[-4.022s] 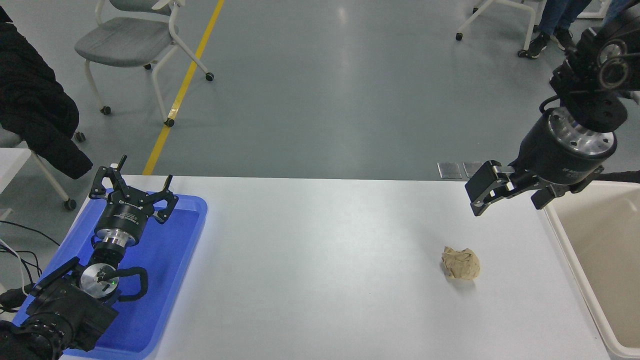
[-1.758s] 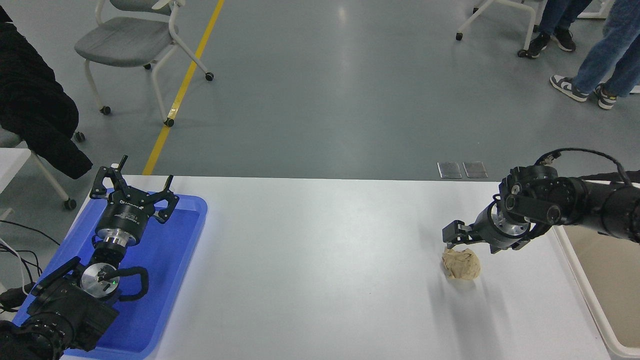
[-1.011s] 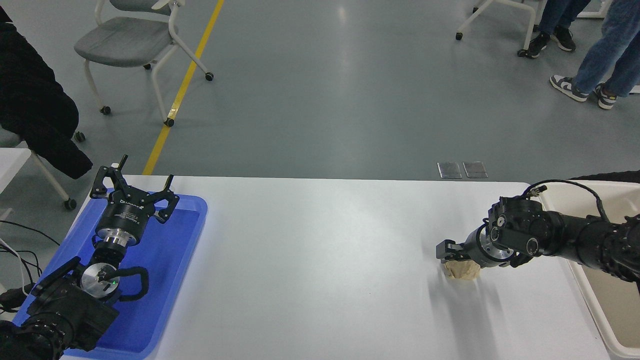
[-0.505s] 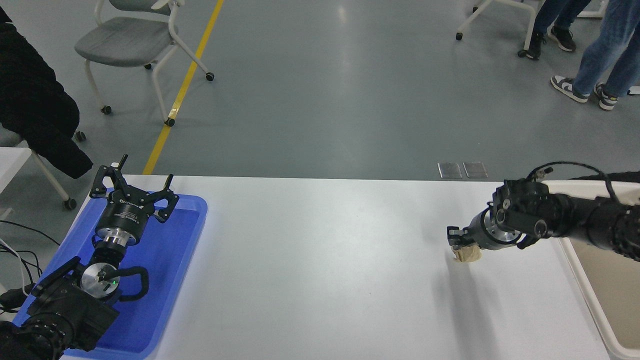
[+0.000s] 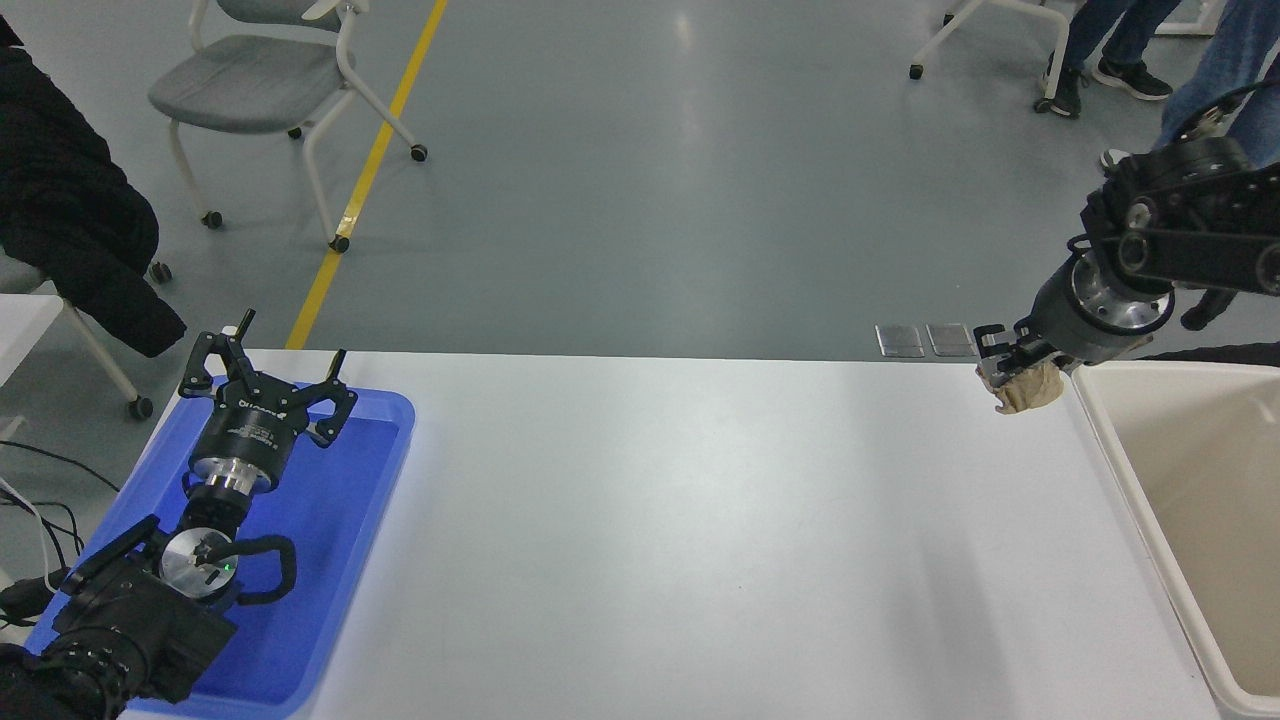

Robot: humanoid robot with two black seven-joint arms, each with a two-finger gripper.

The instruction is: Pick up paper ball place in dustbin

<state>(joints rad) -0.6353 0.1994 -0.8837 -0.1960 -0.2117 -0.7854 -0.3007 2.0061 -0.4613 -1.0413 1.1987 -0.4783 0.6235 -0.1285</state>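
Ball held up, almost at the bin.
The right gripper (image 5: 1012, 368) jaws squeeze the paper ball (image 5: 1026, 388) high so it clears the dustbin (image 5: 1100, 440) rim.

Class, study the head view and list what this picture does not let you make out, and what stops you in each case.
1. Dustbin: its right side and floor are cut off by the picture's edges.
2. Paper ball: its top is hidden by the right gripper shut on it.
3. People at the top right: only legs show; the frame cuts off the rest.

Tan paper ball (image 5: 1028, 388), cream dustbin (image 5: 1120, 480)
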